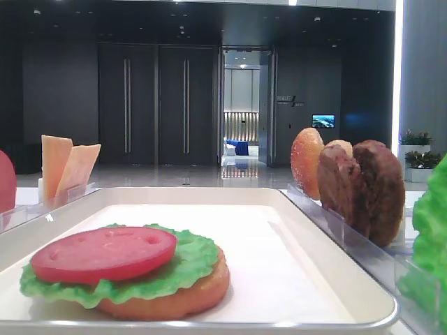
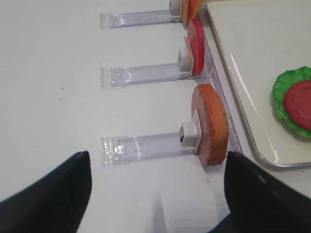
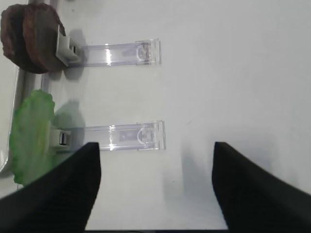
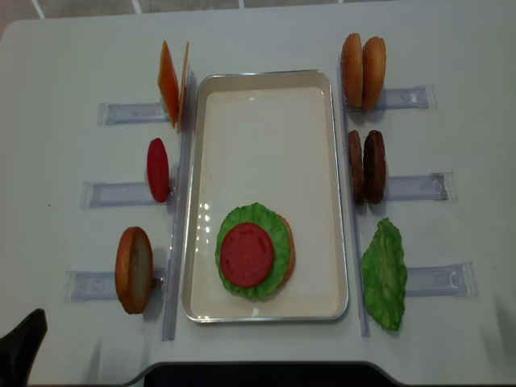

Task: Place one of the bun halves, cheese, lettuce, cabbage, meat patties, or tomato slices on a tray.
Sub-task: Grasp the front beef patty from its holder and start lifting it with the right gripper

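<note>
Six clear plastic racks (image 4: 133,113) are lying on the white table (image 4: 64,72), three on each side, while beyond it dark double doors (image 1: 157,105) and a small lit screen (image 1: 323,121) are showing in a dim hall.

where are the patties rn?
In the overhead view the two patties stand on edge in the middle rack right of the tray, between the buns behind and the lettuce in front.

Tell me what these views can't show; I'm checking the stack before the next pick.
- Bottom bun: overhead, mostly covered by lettuce and tomato.
- Second patty: right wrist view, cut by the frame edge.
- Cheese: left wrist view, cut by the top edge.
</note>
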Motion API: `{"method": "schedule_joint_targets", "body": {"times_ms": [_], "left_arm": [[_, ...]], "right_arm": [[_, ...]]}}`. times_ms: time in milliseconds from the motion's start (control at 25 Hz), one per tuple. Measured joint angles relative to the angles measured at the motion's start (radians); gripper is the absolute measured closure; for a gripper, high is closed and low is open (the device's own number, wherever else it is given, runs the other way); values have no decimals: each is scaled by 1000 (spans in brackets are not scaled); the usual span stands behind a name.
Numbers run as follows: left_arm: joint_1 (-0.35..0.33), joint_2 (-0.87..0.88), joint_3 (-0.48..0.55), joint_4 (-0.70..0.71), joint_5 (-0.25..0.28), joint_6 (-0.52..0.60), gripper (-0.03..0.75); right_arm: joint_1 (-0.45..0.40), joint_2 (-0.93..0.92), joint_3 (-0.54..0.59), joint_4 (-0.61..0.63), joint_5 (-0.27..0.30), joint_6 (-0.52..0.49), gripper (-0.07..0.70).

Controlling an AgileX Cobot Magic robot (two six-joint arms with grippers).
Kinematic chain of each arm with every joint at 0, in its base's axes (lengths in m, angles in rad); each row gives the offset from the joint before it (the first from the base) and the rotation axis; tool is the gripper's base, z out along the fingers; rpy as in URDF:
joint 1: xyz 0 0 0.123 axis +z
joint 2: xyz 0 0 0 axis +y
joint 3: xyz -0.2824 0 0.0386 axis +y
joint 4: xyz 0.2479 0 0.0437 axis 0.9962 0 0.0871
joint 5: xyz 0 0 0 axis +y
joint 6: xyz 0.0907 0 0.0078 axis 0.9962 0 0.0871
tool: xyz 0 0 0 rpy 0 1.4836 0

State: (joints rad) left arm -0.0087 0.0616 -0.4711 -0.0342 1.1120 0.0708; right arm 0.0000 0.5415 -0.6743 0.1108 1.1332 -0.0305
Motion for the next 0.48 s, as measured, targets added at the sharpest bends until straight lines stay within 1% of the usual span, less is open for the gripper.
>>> {"method": "schedule_joint_targets", "body": {"times_ms": [280, 480], "left_arm": [[0, 0, 0, 0, 0, 0, 57], [0, 0, 0, 0, 0, 0, 57]], "right_arm": [[0, 333, -191, 13, -1, -40, 166], [0, 511, -336, 13, 0, -46, 166]]}}
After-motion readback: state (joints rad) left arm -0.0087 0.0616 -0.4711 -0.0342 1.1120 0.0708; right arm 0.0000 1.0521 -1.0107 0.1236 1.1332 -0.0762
